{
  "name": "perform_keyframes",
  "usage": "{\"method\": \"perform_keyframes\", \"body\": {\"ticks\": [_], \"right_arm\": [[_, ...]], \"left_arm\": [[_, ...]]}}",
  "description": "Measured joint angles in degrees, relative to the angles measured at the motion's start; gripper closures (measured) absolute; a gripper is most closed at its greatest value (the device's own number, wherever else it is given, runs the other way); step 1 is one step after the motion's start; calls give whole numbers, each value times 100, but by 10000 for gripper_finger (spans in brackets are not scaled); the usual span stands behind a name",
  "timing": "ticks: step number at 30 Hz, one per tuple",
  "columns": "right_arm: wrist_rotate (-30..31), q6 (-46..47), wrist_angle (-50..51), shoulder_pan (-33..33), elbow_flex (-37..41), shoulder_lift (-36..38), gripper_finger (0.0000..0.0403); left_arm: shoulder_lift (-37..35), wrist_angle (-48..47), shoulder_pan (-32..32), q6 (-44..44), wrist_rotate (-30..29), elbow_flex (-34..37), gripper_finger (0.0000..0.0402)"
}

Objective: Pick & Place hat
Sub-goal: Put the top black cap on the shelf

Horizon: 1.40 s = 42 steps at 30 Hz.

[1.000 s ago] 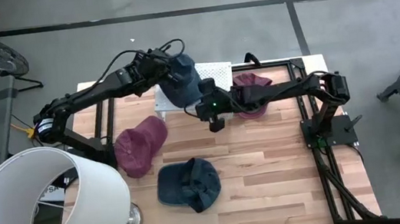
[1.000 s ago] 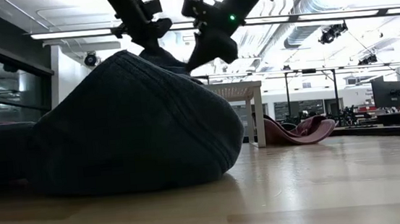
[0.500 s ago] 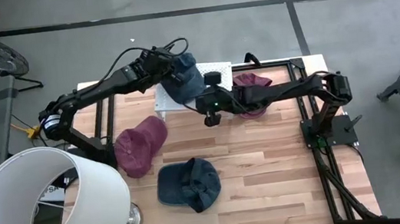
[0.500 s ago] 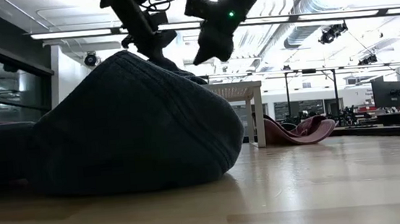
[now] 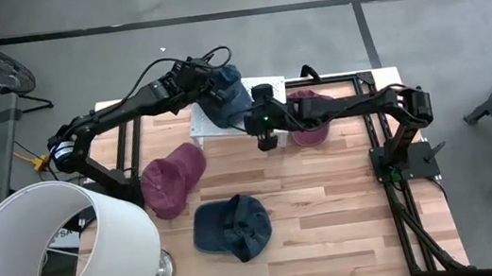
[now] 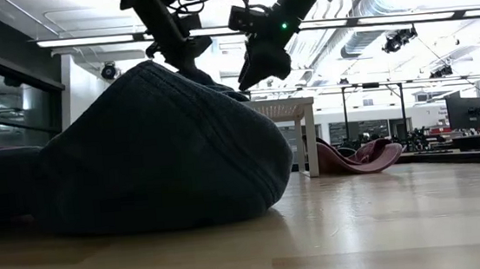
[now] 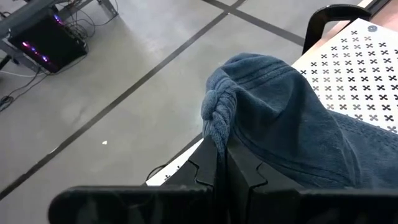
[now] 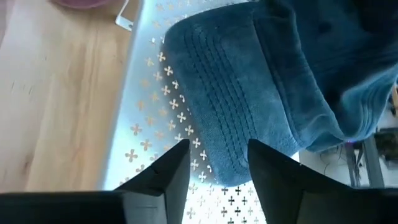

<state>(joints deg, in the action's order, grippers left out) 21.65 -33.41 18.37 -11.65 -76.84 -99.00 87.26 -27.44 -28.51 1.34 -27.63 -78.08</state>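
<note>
Hat [image 5: 227, 102] brim toward right claw [image 8: 214, 163]

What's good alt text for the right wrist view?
The right gripper, jaws open, hangs just off the brim of a blue cap held by the left gripper over a white perforated stand. Wooden table shows beside the stand.

Bare wood [image 5: 332, 212] right of blue hat [image 5: 231, 228], lampshade [image 5: 48, 259] blocking near-left corner
</note>
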Motion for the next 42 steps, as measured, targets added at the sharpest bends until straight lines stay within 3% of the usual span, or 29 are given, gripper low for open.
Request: {"method": "perform_keyframes", "body": {"ticks": [12, 16, 25, 42], "right_arm": [[-877, -892, -131, -254, 0, -98, 256], [-587, -1044, -348, -265, -2, -217, 264], [-552, -1037, -409, -308, -7, -340, 281], [-434, -1072, -405, -242, -15, -330, 394]], "left_arm": [[2, -9, 0, 0, 145, 2, 394], [2, -14, 0, 0, 160, 4, 394], [7, -115, 0, 2, 176, 4, 394], [7, -148, 0, 2, 244, 9, 394]]}}
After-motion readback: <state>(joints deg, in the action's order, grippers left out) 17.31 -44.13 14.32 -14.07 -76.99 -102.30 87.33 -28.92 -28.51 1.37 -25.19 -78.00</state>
